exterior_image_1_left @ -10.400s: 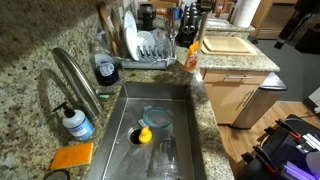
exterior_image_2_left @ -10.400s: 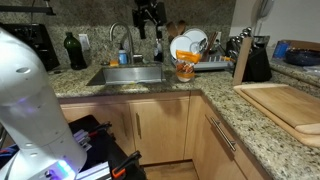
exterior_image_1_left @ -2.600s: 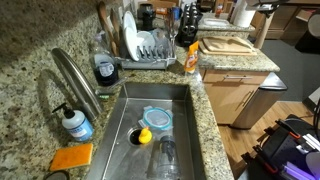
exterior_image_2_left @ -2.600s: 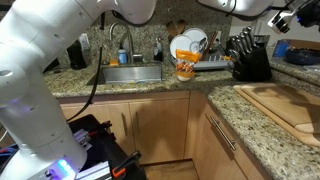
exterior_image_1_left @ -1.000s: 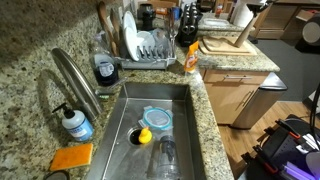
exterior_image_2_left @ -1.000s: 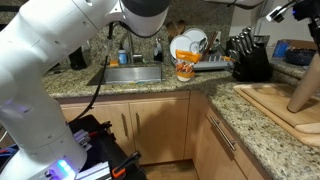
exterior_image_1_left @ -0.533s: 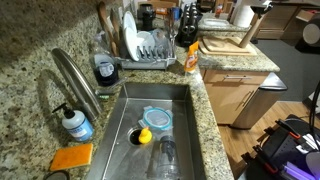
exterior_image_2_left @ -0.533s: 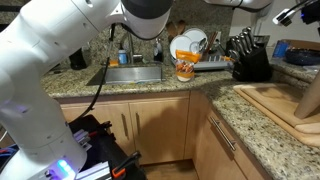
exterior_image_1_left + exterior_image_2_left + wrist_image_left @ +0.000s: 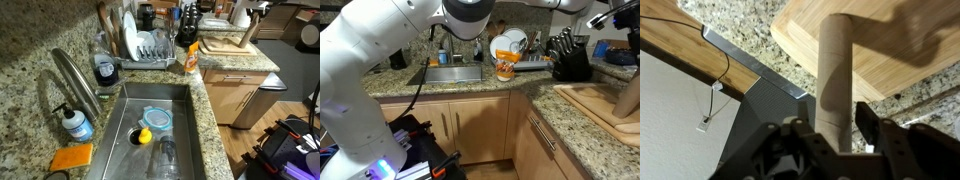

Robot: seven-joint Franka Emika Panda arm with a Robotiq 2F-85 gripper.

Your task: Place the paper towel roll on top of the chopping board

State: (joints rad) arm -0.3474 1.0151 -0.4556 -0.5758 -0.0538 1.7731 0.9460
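Observation:
The chopping board (image 9: 225, 46) is a light tan wooden slab on the granite counter; it also shows in an exterior view (image 9: 595, 100) and in the wrist view (image 9: 905, 45). My gripper (image 9: 834, 105) hangs over it in one exterior view (image 9: 260, 10) (image 9: 618, 14). Its fingers sit close on either side of a slim tan cylinder (image 9: 835, 70), whose lower end rests on the board. That cylinder leans in both exterior views (image 9: 246, 35) (image 9: 627, 100). The white paper towel roll (image 9: 240, 14) stands behind the board, apart from the gripper.
A knife block (image 9: 565, 60) and an orange pouch (image 9: 190, 58) stand between the board and the dish rack (image 9: 150, 45). The sink (image 9: 125, 115) holds a blue lid, a yellow thing and a glass. A faucet (image 9: 75, 80) and an orange sponge (image 9: 72, 157) are beside it.
The tan cylinder came down onto the board leaning strongly and still leans. The gripper moved far sideways. The white roll has not moved.

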